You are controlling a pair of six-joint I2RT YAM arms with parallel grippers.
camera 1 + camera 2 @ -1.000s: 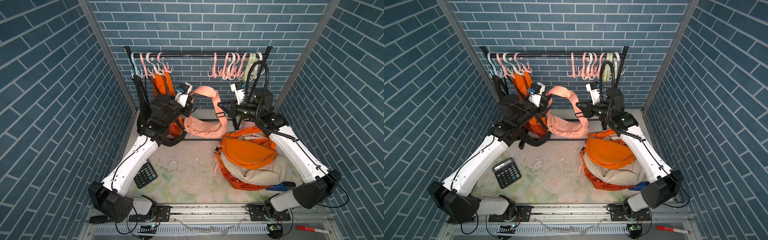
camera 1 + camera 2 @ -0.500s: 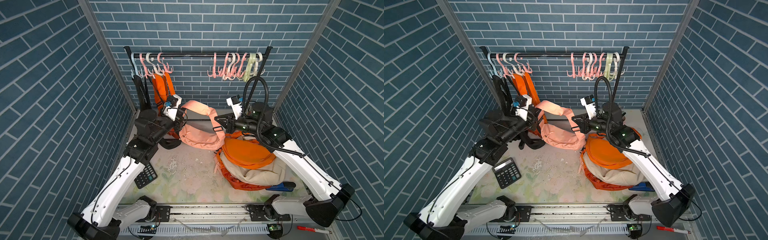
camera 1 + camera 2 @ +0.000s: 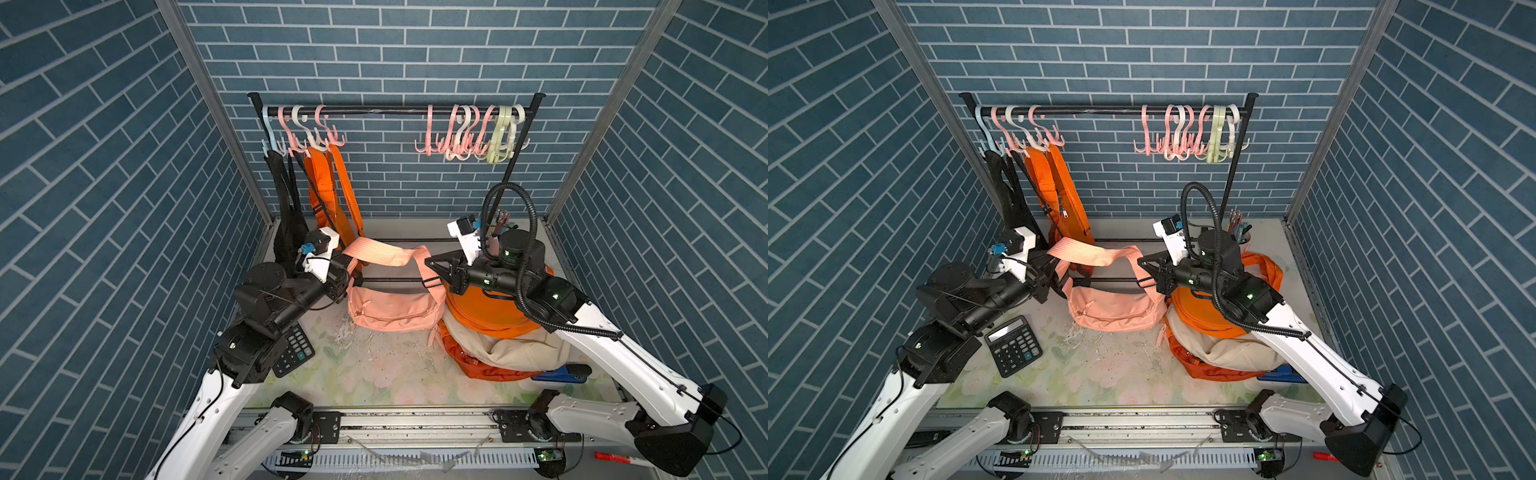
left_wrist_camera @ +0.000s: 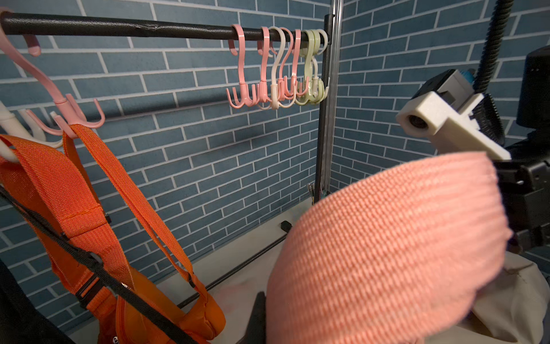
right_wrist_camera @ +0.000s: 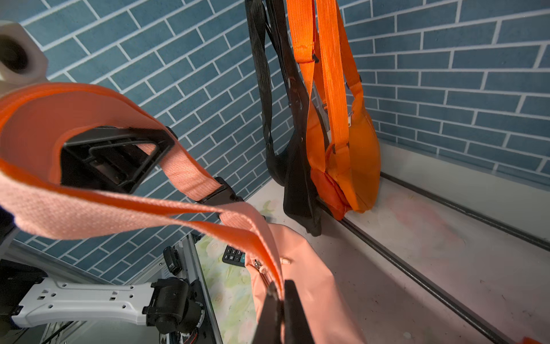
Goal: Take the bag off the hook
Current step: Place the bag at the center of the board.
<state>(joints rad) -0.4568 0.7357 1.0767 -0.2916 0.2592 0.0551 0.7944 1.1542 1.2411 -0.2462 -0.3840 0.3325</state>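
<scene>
Two grippers: the left gripper (image 3: pixel 347 270) and the right gripper (image 3: pixel 432 271) both have their fingers together, clamped on the strap (image 3: pixel 382 254), one near each end of the pink bag (image 3: pixel 392 305).
Right grip detail: in the right wrist view the fingertips (image 5: pixel 293 315) pinch the webbing just beside the zip end.
Bag location: it is off the hooks (image 3: pixel 469 135) and slung by its strap between the arms. It hangs low over the table (image 3: pixel 374 374), with its body just beside the pile (image 3: pixel 490 320) of orange and beige bags. Whether it touches the surface cannot be confirmed.
Rail: the right-hand hook cluster on the rail (image 3: pixel 395 110) is bare. The left-hand cluster carries the orange bag (image 3: pixel 332 195) and the black bag (image 3: pixel 286 208).
Step in hand (judged): setting the bag down and letting go; the unhooking itself looks complete.
Recommended method: lower both ends evenly so the body lands flat on the bare patch between the calculator (image 3: pixel 1013 345) and the pile. Let the strap go slack before the jaws part.
Hazard: webbing loops around the left fingers, so pulling away hastily may drag the bag.
Clearance: keep the strap away from the hanging orange bag.
</scene>
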